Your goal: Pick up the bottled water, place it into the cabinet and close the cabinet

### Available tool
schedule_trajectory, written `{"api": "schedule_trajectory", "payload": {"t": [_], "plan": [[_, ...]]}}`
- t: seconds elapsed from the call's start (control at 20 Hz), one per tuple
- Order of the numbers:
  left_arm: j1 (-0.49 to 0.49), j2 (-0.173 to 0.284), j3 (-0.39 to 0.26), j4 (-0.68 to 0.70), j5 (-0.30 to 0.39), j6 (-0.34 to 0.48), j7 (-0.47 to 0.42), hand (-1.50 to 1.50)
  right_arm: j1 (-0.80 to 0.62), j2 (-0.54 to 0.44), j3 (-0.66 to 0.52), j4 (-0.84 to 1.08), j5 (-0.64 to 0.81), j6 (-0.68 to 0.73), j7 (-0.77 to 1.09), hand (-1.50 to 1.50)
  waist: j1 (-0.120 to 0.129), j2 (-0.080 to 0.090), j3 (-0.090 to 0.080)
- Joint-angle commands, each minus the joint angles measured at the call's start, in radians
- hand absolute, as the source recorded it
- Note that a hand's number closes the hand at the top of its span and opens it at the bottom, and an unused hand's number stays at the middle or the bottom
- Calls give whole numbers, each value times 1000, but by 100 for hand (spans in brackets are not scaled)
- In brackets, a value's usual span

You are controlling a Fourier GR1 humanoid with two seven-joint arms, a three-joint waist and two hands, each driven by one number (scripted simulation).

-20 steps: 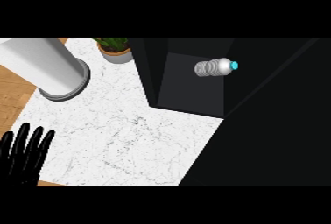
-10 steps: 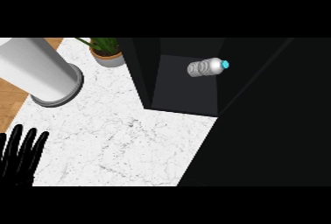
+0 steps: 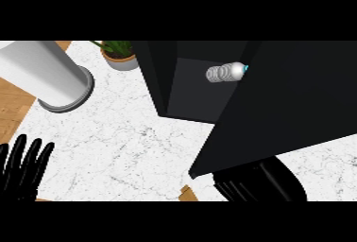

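Note:
The bottled water (image 3: 226, 72), clear and ribbed with a blue cap, lies on its side inside the black cabinet (image 3: 195, 97). The cabinet's black door (image 3: 286, 108) slants across the opening and hides the bottle's cap end. My right hand (image 3: 261, 183) shows at the lower edge just under the door's near edge, fingers straight, partly hidden by the door. At the lower left edge my left hand (image 3: 22, 168) rests open with fingers up, holding nothing.
A tall grey cylinder (image 3: 49, 75) stands on the white marble counter (image 3: 125, 142) at upper left. A small potted plant (image 3: 118, 54) sits beside the cabinet's left wall. Wooden surface (image 3: 14, 101) shows at the far left.
The cabinet door has swung across the opening, covering much of the interior. My right hand has come into view under the door. The view has shifted slightly.

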Motion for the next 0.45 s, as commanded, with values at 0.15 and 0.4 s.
{"api": "schedule_trajectory", "payload": {"t": [0.15,0.4], "plan": [[2,-1,-8,18,7,-38,-2,-150,-383,31,-112,351,-25,-252,-15,150,22,-3,7],[-25,-16,-3,51,7,-28,8,-150,-667,32,-131,639,-85,-353,-69,150,-4,-8,9]]}}
